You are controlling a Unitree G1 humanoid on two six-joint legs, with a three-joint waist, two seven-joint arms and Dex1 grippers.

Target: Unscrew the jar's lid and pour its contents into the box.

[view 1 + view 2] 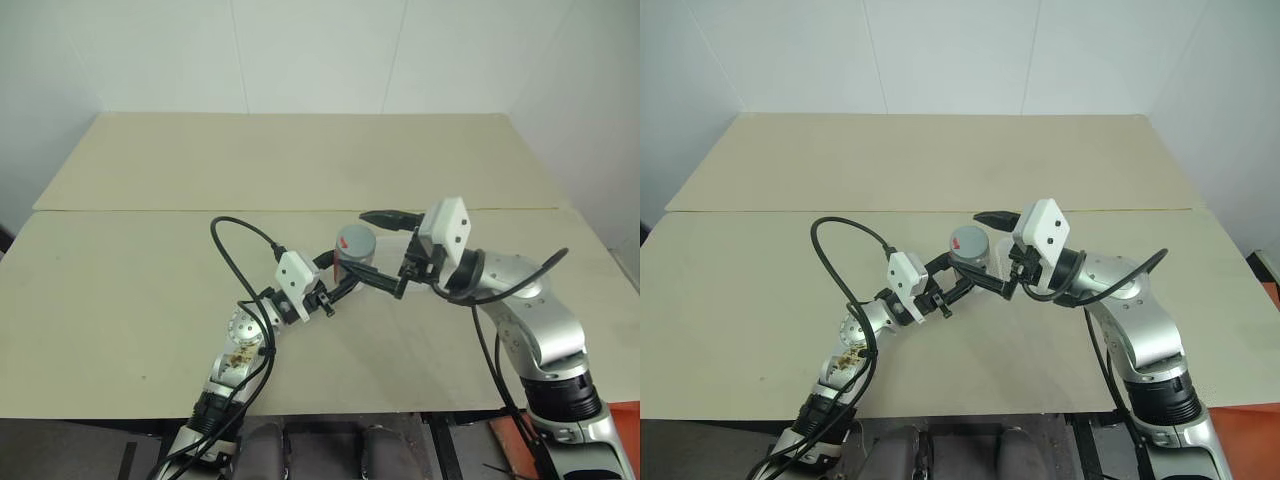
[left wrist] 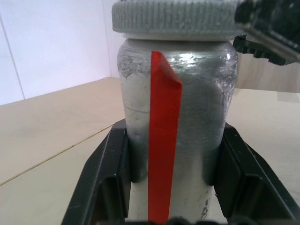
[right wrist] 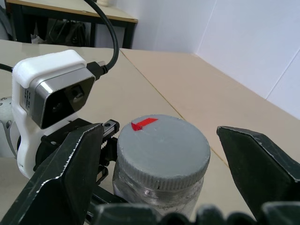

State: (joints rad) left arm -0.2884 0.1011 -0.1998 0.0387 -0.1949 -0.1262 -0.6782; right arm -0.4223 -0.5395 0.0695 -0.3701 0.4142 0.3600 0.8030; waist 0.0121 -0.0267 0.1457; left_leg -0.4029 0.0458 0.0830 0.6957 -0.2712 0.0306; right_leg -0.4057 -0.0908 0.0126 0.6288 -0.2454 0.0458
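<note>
Held jar (image 2: 173, 117) pinched in left end effector (image 1: 335, 285); right end effector (image 3: 159, 187) spread around lid (image 3: 161, 150). Unscrewing stage: next, probably close and twist.

clear box on table just right of jar, right tool (image 3: 159, 187) fingers flanking lid (image 3: 162, 146), untouched

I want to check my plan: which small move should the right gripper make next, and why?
Probably close the right gripper on the lid. Its open fingers already flank the lid, which is still on the jar, and the left gripper holds the jar clamped.
</note>
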